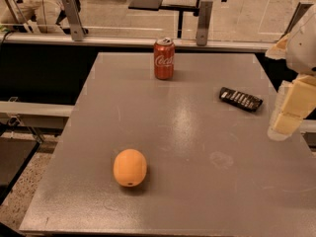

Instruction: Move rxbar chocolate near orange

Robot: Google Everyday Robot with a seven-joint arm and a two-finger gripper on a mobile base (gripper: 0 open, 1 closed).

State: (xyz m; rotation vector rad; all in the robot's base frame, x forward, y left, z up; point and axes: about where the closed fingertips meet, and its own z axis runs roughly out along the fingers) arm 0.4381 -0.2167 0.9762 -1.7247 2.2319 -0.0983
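Note:
The rxbar chocolate [241,99] is a small flat black bar with white lettering. It lies on the grey table [197,147] at the right, towards the back. The orange [130,168] sits at the front left of the table, far from the bar, with its dark navel spot facing the front. My gripper [286,118] hangs at the right edge of the view, just right of the bar and a little nearer the front, above the table's right edge. It holds nothing that I can see.
A red Coca-Cola can [164,59] stands upright at the back middle of the table. Behind the table runs a metal rail with glass panels [148,41]. A lower shelf [34,110] lies to the left.

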